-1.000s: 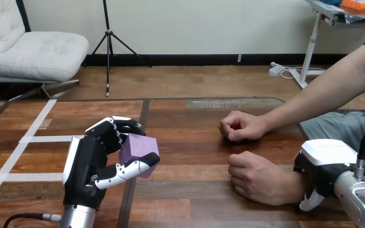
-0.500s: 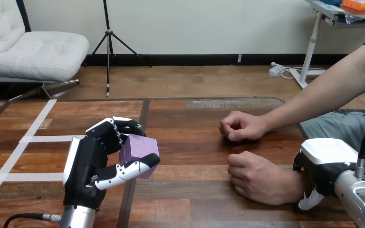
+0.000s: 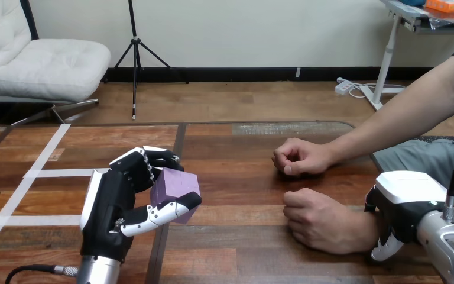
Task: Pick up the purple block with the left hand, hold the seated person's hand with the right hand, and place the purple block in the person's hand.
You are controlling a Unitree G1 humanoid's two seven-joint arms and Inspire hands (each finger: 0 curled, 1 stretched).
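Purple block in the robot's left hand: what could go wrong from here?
1. The person's nearer hand is a closed fist on the wooden table, so the purple cube-shaped block would have no palm to land in.
2. The left hand pinches the block between fingers and thumb; it might slip while crossing the table.

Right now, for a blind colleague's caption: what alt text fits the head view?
The robot's left hand grips a purple block at a wooden table, while its right hand sits against the person's nearer wrist, that fist closed.
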